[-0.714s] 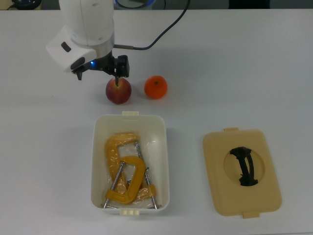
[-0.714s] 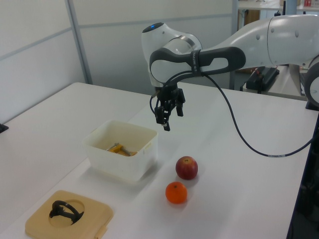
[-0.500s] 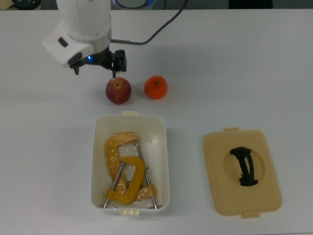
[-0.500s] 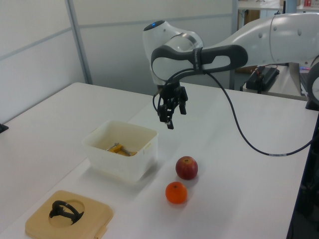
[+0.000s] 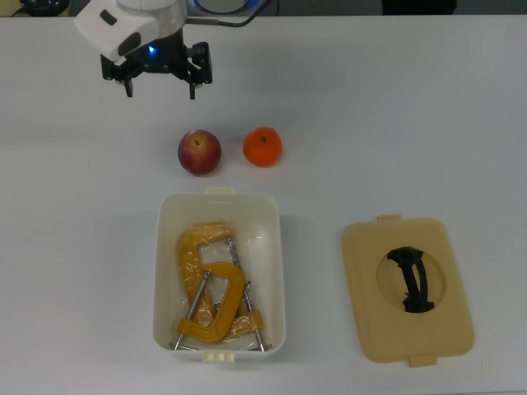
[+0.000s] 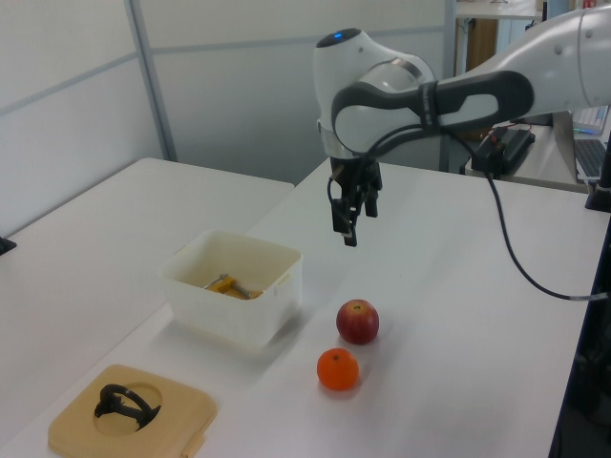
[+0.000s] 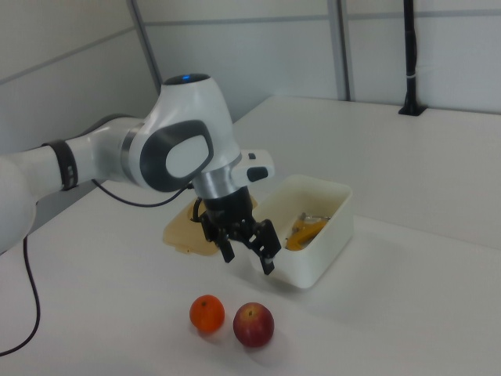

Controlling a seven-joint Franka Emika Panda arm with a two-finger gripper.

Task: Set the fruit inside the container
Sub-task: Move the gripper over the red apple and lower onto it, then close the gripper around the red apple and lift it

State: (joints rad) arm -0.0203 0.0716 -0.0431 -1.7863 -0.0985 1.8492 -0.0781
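A robotics lab or test cell, not a home. Landmark: the large plain white table [image 6: 124, 239], bare-topped. Mounted at the table's right edge in the left view, a white industrial robot arm with grey joint covers [image 6: 420, 91], a black cable [image 6: 520, 258] trailing from it across the tabletop. Behind the table, pale grey partition panels with metal uprights [image 6: 148, 81] wall the space in; the right view shows the same panelling [image 7: 235, 47] and a black pole [image 7: 409, 55] standing at the table's far edge. Beyond the table in the left view, more bench surface with dark equipment [image 6: 506, 148].
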